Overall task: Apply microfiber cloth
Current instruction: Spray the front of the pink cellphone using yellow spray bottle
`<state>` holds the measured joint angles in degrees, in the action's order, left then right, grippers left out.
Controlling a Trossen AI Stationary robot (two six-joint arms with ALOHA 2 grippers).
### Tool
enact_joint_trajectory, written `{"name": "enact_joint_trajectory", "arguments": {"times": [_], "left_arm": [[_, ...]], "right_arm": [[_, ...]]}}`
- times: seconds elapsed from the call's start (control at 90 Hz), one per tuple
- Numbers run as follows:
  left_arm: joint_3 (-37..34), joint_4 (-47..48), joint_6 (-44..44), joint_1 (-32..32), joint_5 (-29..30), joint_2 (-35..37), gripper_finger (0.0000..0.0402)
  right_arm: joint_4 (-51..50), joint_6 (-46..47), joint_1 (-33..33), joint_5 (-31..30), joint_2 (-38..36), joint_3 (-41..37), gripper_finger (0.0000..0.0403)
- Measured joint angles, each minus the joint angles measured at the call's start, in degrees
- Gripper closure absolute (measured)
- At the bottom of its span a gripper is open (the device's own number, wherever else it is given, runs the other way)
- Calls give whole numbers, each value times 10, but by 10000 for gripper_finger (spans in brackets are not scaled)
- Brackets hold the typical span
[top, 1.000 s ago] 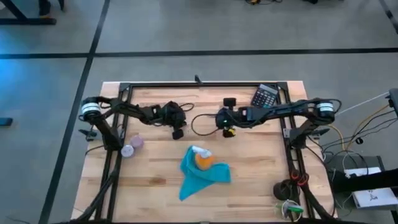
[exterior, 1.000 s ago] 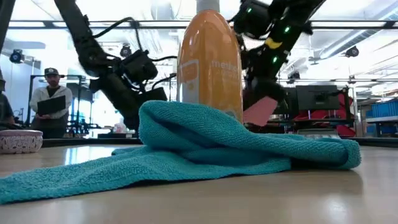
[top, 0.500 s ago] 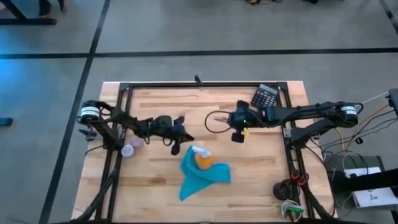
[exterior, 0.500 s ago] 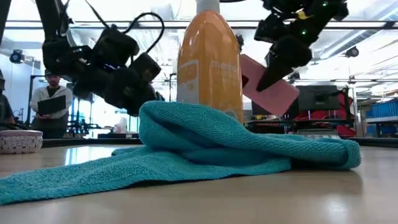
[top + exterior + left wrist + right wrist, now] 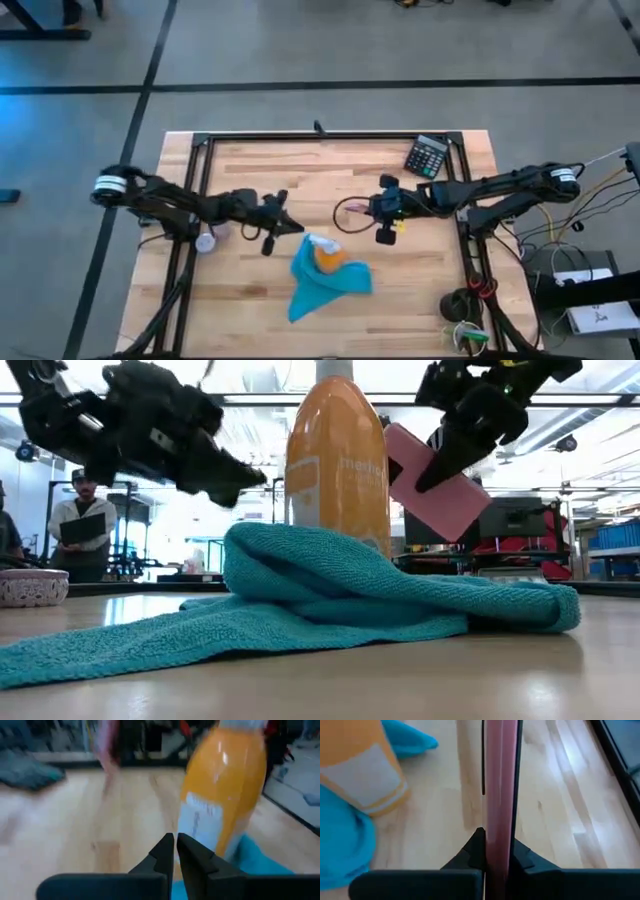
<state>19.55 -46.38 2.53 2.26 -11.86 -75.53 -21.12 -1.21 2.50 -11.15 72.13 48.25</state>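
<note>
Turquoise microfiber cloth (image 5: pixel 322 283), orange bottle (image 5: pixel 327 257)

Our two arms are dark, nearly black, built of slim jointed links. Each has a white band with a dark stripe around a joint near its base. A thin black cable loops beside the right hand (image 5: pixel 388 213); a small yellow mark sits near that wrist. The left hand (image 5: pixel 272 226) has two black, tapered fingers (image 5: pixel 162 851) rising from a broad black bar.
</note>
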Motion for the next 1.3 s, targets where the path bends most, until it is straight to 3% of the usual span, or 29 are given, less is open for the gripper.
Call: {"name": "enact_joint_trajectory", "arguments": {"times": [0.144, 0.311, 0.589, 0.767, 0.9, 1.3], "left_arm": [[-2, -11, 40, 1, 31, 31, 387], [1, -73, 55, 3, 50, 24, 355], [3, -209, 26, 25, 49, -41, 260], [3, -325, 12, 29, 38, -100, 226], [13, -378, -5, 37, 37, -131, 222], [77, -353, -21, 44, 37, -152, 255]], "right_arm": [[60, -36, -7, 0, 16, 0, 398], [151, -61, -30, 74, 46, 0, 398], [297, -75, -73, 174, 122, 0, 398], [405, -74, -93, 215, 160, 1, 398], [448, -69, -101, 242, 181, 1, 398], [464, -76, -104, 249, 192, 24, 398]]}}
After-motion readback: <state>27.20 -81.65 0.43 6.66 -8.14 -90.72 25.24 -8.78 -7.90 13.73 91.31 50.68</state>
